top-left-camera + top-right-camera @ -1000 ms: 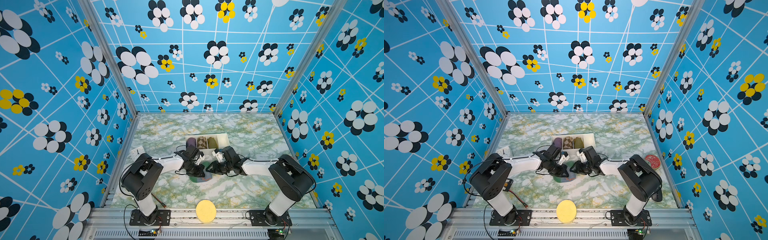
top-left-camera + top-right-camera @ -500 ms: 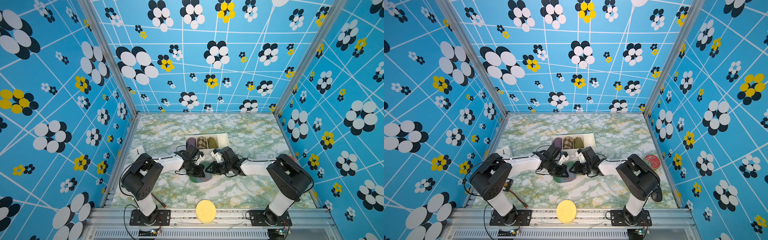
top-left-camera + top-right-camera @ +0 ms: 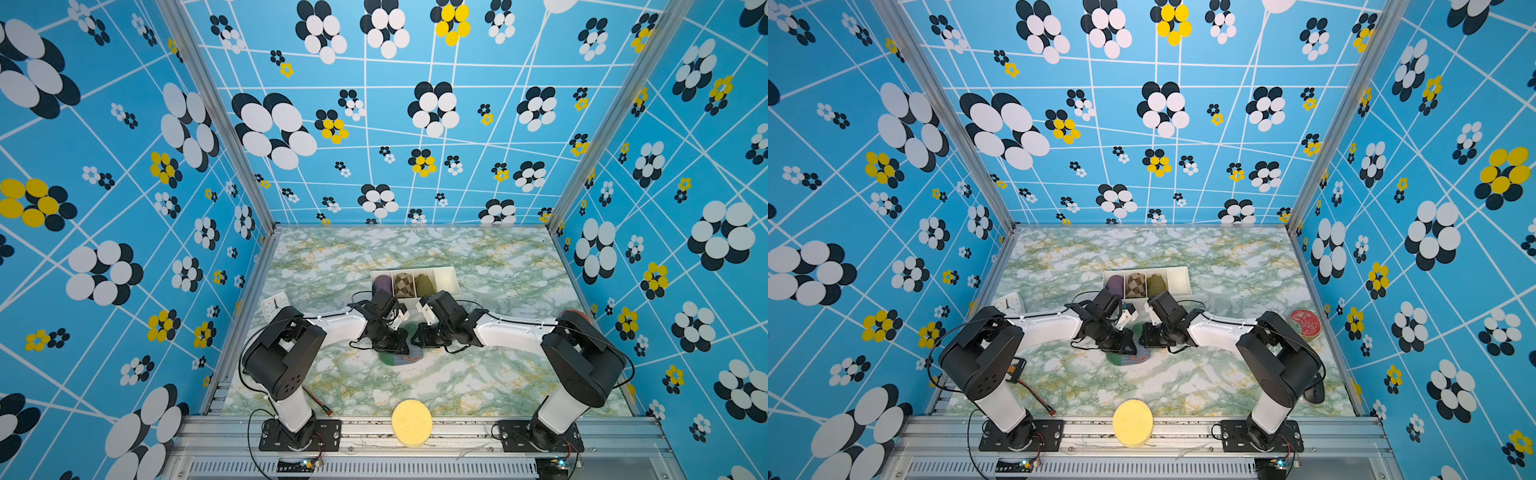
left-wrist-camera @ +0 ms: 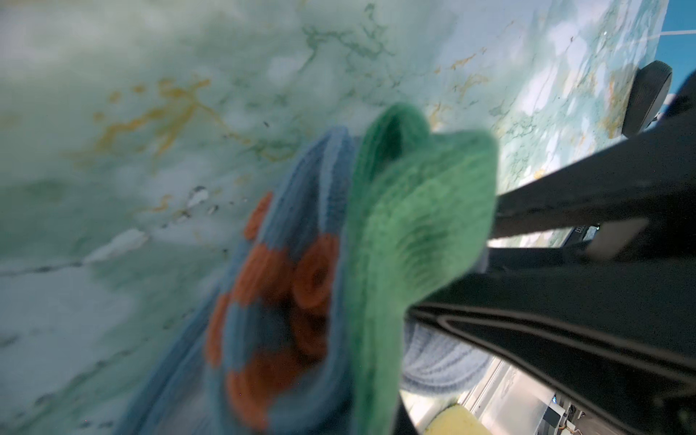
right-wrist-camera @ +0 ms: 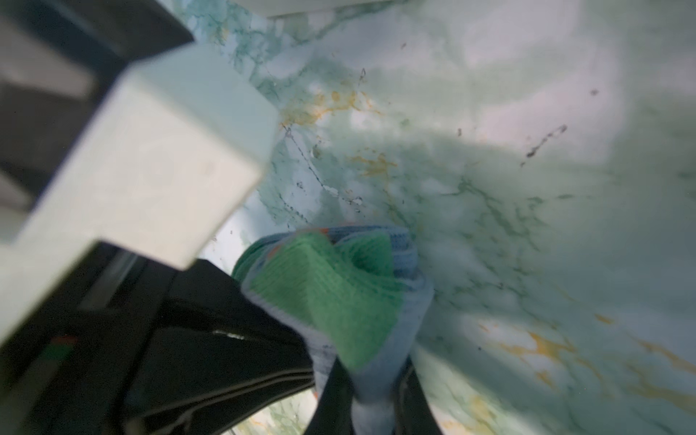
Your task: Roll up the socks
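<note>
Looking down, I see the socks bunched on the marbled table between both arms. My left gripper is closed on their green end, and the right gripper pinches the grey-blue fabric (wrist views are blurry).

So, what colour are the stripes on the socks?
Orange; the socks show it best in the left wrist view.
</note>
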Motion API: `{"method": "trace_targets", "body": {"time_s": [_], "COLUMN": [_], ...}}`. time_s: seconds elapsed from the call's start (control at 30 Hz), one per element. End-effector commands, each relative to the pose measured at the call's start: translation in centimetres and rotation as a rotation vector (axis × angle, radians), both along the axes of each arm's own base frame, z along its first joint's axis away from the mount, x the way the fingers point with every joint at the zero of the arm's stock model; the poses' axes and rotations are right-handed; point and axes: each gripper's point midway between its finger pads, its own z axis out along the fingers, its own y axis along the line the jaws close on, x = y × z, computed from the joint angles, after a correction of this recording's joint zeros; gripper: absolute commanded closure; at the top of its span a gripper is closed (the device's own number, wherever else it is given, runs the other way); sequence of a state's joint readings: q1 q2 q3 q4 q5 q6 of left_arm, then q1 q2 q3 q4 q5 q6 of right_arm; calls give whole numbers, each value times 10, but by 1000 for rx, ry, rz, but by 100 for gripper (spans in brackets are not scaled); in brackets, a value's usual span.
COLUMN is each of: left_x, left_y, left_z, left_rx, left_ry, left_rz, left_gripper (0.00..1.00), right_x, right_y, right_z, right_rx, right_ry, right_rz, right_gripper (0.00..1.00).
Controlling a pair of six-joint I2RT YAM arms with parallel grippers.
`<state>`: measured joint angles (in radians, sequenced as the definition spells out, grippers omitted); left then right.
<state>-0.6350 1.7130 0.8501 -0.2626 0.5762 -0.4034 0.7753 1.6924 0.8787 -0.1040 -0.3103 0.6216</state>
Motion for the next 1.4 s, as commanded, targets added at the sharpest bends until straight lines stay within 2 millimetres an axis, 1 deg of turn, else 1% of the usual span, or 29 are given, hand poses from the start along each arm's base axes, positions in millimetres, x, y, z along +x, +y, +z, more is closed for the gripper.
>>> {"method": "trace_targets", "body": {"time_s": [0.0, 0.1, 0.3, 0.4, 0.47, 0.6, 0.8, 0.93, 1.0, 1.13, 1.27, 1.37], "left_x": [-16, -11, -2, 0, 0, -4, -10, -10, -10, -15, -15, -12], "left_y": [41, 38, 35, 35, 36, 36, 27, 26, 29, 43, 52, 55], "left_z": [-28, -13, 17, 26, 27, 19, 5, -9, -17, -33, -38, -41], "left_rx": [206, 183, 130, 122, 121, 111, 84, 110, 132, 215, 246, 251], "left_ry": [65, 37, -22, -45, -51, -28, 3, 6, 8, 28, 27, 25], "left_rz": [57, 67, 96, 103, 109, 121, 134, 151, 158, 140, 146, 157], "left_gripper": [91, 89, 89, 89, 89, 89, 89, 90, 90, 92, 92, 92], "right_x": [-20, -20, -18, -17, -17, -15, -12, -11, -11, -8, -3, 2], "right_y": [-29, -33, -37, -38, -40, -45, -48, -47, -48, -54, -58, -59], "right_z": [-19, -20, -17, -16, -15, -12, -9, -9, -8, -7, -4, -2], "right_rx": [-174, -193, -213, -224, -233, -268, -298, -310, -319, -360, -409, -429], "right_ry": [66, 69, 56, 51, 47, 33, 20, 14, 9, -11, -32, -51], "right_rz": [13, 1, -14, -10, -9, -4, -2, 4, 7, 21, 47, 60], "right_gripper": [100, 100, 100, 100, 100, 100, 100, 100, 100, 100, 100, 100]}}
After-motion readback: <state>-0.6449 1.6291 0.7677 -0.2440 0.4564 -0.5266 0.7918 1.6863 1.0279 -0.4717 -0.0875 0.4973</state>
